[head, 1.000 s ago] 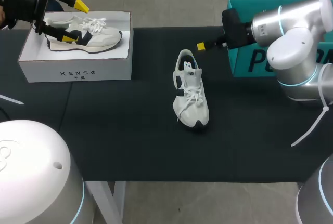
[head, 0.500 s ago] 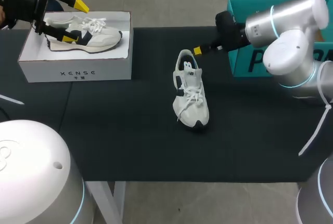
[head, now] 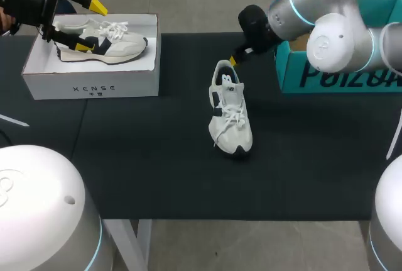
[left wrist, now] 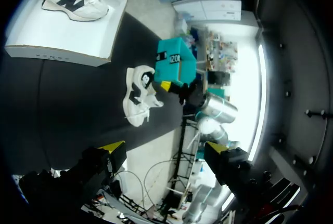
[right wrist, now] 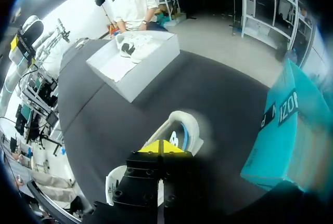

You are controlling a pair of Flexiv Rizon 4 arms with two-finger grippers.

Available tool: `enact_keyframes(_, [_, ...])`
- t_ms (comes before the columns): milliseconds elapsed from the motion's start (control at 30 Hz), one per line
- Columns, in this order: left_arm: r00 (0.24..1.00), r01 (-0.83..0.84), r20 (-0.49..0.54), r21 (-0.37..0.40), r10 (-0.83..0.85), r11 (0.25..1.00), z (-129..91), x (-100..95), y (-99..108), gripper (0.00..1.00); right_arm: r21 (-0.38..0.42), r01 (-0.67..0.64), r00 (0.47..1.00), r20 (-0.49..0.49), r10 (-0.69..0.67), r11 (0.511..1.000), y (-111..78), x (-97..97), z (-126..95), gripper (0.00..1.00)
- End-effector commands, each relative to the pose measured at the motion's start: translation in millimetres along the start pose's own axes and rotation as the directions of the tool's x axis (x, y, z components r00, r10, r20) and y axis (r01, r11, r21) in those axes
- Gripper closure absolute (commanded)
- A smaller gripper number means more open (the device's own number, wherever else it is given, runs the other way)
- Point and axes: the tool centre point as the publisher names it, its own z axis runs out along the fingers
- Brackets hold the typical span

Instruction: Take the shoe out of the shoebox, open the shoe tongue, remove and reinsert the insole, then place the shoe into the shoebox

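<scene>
The shoe [head: 230,110] stands upright on its sole near the middle of the black mat [head: 157,158] that covers the table, out of either box, with its toe toward the near edge and its heel toward the far edge. It is a white sneaker with a dark mark on its side, white laces tied loosely over the tongue, a dark edge at the toe and a dark insole showing through the open collar. The right gripper [head: 233,61] hangs just above and behind the heel; in the right wrist view its two yellow tips [right wrist: 162,146] sit pressed together with nothing between them, and the heel rim lies just ahead of them. The teal box [head: 326,76] stands to the right of the shoe, close to that arm. At the far left, well apart from the shoe, the white shoebox [head: 94,85] lies open with a second shoe [head: 110,41] of the same kind on its side inside. The left gripper [head: 91,26] is over that box's left end, its fingers spread wide and holding nothing.
</scene>
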Motion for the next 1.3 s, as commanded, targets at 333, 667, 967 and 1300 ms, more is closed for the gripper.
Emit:
enact_keyframes(333, [1.000,0.001,0.002,-0.001,-0.001,1.000,0.0,0.3,-0.5,0.00,0.373,-0.088,0.951,0.306,-0.033,0.924,8.1,-11.7,20.5,1.00])
enact_keyframes(667, [1.000,0.001,0.002,-0.001,-0.001,1.000,0.0,0.3,-0.5,0.00,0.392,-0.120,0.955,0.298,-0.003,0.912,-8.3,-21.0,29.2,1.00])
enact_keyframes(967, [1.000,0.001,0.002,-0.001,-0.001,1.000,0.0,0.3,-0.5,0.00,0.390,-0.128,0.953,0.303,0.004,0.912,-10.8,-28.6,28.6,1.00])
enact_keyframes(1300, [1.000,0.001,0.002,-0.001,-0.001,1.000,0.0,0.3,-0.5,0.00,0.408,-0.137,0.953,0.304,0.007,0.903,-16.2,-37.4,45.4,1.00])
